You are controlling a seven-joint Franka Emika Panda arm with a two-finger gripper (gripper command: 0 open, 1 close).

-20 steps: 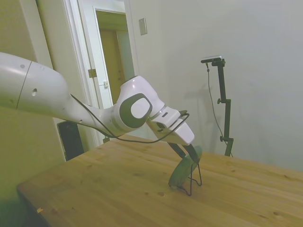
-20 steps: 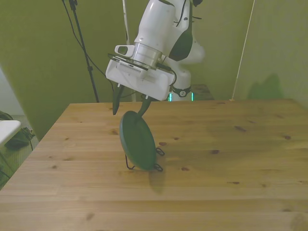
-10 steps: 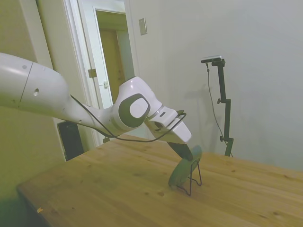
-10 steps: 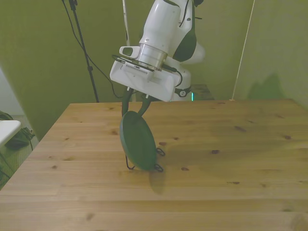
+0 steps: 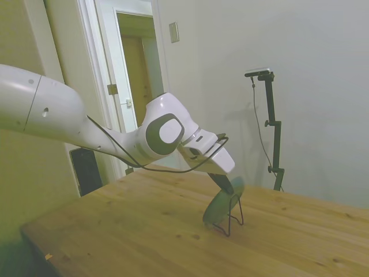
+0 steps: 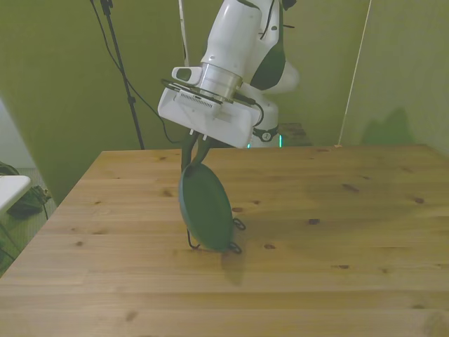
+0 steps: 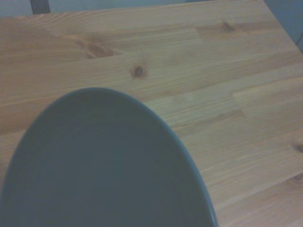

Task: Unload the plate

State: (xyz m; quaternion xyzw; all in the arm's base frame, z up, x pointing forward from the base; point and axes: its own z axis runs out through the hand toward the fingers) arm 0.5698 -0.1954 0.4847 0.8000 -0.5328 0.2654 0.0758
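The gripper [image 6: 193, 150] descends at a slant from the white arm, its two dark fingers [image 6: 187, 149] drawn narrow and pinched onto the upper rim of the plate [image 6: 205, 207], at about the plate's 12 o'clock in the front view. The plate, dull grey-green and unpatterned, stands nearly on edge in the thin black wire stand [image 6: 235, 239], whose loops show at the plate's 4 to 5 o'clock in the front view. In the side view the gripper [image 5: 230, 186] meets the top of the plate [image 5: 217, 209], and the plate's rim there is blurred; the wire stand [image 5: 233, 216] props it from behind, feet on the desk [image 5: 144, 231]. In the wrist view the plate [image 7: 99, 165] fills the near field as a smooth dark disc over the pale wood grain of the desk [image 7: 227, 85]. A doorway [image 5: 135, 75] stands beyond the desk's far end in the side view, well apart from the plate.
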